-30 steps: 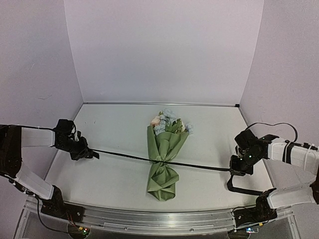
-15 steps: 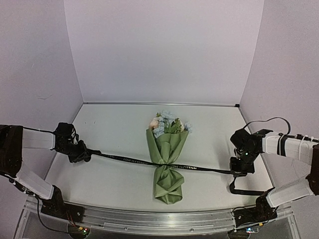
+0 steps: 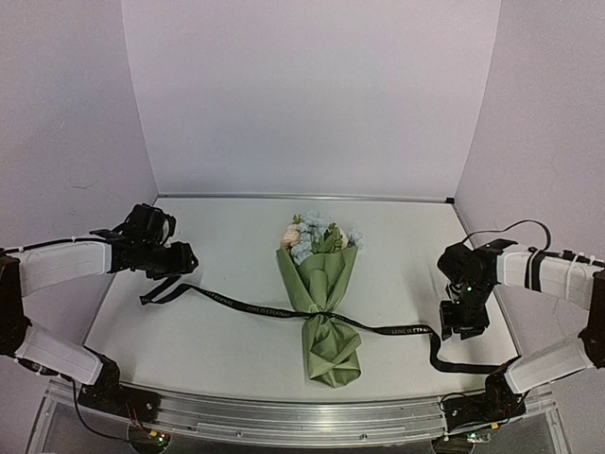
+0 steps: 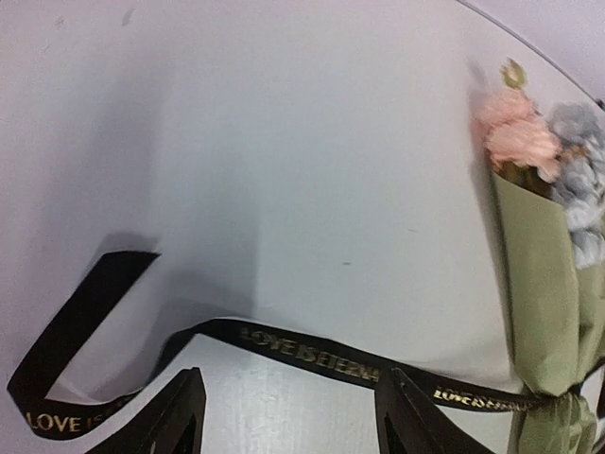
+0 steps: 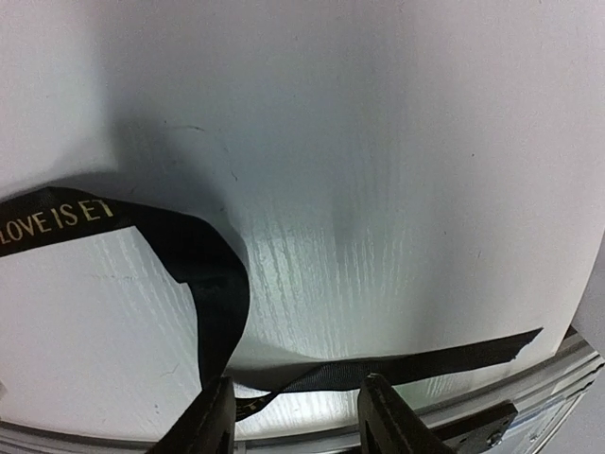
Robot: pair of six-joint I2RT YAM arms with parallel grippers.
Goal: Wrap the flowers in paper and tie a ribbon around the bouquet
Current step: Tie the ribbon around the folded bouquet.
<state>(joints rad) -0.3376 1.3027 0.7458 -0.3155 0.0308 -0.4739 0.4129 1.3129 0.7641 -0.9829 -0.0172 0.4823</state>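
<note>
Since a second ago both arms have let the ribbon (image 3: 246, 305) drop slack onto the table (image 3: 217, 227), where wide open stretches separate the bouquet (image 3: 319, 284), lying at centre, from the side walls (image 3: 76, 142). Cinched round the bouquet's waist, the ribbon trails left beneath the left gripper (image 4: 288, 426) and right beneath the right gripper (image 5: 301, 421), both with jaws spread and gripping nothing. Its gold lettering (image 4: 307, 352) reads "LOVE IS ETERN".

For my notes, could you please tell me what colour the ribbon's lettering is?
Gold on the black ribbon, clearest in the left wrist view.
</note>
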